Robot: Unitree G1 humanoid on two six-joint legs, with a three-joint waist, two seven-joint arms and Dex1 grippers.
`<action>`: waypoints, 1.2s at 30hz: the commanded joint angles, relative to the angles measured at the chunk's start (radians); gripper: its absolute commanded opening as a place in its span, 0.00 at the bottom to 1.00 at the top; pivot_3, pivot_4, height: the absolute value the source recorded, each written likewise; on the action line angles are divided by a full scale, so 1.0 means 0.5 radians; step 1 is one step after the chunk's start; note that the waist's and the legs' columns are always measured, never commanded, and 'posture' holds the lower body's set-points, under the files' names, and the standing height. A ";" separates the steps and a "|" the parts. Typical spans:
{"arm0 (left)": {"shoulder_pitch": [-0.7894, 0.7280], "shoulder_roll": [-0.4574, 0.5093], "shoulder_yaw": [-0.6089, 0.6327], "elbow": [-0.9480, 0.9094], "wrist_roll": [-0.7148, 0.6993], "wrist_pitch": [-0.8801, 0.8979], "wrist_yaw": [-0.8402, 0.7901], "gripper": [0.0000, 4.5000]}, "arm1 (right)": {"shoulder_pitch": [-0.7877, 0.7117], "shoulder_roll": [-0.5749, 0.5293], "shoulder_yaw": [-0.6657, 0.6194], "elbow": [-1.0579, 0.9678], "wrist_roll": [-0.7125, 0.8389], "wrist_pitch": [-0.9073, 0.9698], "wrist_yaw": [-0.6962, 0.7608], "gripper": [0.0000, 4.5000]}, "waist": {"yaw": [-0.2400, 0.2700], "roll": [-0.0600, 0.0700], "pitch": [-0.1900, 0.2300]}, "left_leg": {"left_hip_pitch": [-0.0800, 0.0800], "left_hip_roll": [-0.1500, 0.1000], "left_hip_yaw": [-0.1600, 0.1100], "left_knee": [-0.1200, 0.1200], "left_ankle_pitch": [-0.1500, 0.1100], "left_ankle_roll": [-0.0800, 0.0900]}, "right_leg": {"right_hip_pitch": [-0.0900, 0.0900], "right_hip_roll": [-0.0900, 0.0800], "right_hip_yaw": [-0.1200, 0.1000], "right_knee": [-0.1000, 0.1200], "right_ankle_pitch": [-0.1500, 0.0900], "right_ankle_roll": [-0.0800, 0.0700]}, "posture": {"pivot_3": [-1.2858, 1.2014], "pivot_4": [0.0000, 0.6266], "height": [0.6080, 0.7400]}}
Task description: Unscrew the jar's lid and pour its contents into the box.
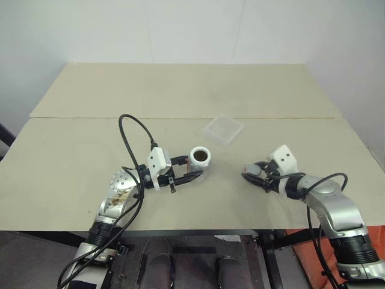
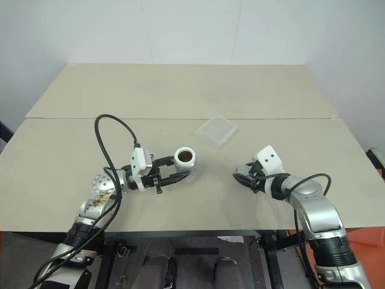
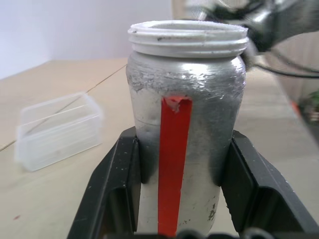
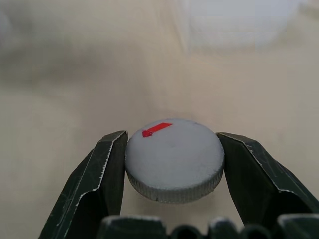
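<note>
Now: open jar in L gripper, lid in R gripper.

Table: carries the box; both arms reach over its near edge.
Box: on the table, behind and between the two grippers, apart from both.
Jar: upright between the left gripper's fingers, lid off, left of centre, nearer than the box.
Contents: inside the jar.
Lid: between the right gripper's fingers, right of the jar, well apart from it.
</note>
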 commanded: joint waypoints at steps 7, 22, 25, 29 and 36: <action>-0.146 -0.037 0.036 0.157 0.123 -0.146 0.176 0.42 | 0.057 -0.028 0.011 -0.204 -0.024 0.317 -0.101 0.94 | 0.002 0.000 0.000 | 0.004 0.000 -0.001 0.000 0.000 0.000 | 0.006 0.000 -0.001 -0.002 0.000 0.000 | 0.52 0.24 1.00; -0.862 -0.123 -0.038 1.011 0.613 -0.028 0.753 0.42 | -0.151 0.038 -0.122 -0.706 0.043 0.471 -0.269 0.99 | 0.005 -0.001 0.000 | -0.002 -0.002 -0.003 0.001 0.001 0.002 | 0.002 0.000 -0.004 -0.003 0.001 0.002 | 0.52 0.24 1.00; -1.143 -0.176 -0.064 1.408 0.738 -0.116 0.918 0.42 | -0.157 0.052 -0.103 -0.758 0.021 0.468 -0.305 0.99 | 0.015 -0.001 0.000 | -0.006 -0.003 -0.002 0.000 0.001 0.002 | 0.001 0.000 -0.005 -0.007 0.001 0.003 | 0.52 0.24 1.00; -1.537 -0.253 -0.224 1.942 1.045 -0.354 1.281 0.42 | -0.162 0.058 -0.106 -0.822 0.027 0.500 -0.338 0.99 | 0.040 -0.003 0.001 | -0.014 -0.005 0.003 0.001 0.001 0.002 | -0.005 0.000 -0.008 -0.006 0.001 0.003 | 0.52 0.24 1.00; -1.931 -0.371 -0.808 2.366 1.801 -0.564 2.035 0.42 | -0.120 0.124 -0.128 -0.949 0.052 0.581 -0.422 0.99 | 0.047 -0.003 0.001 | -0.034 -0.005 0.005 0.001 0.002 0.001 | -0.024 0.000 -0.010 -0.002 0.001 0.004 | 0.52 0.24 1.00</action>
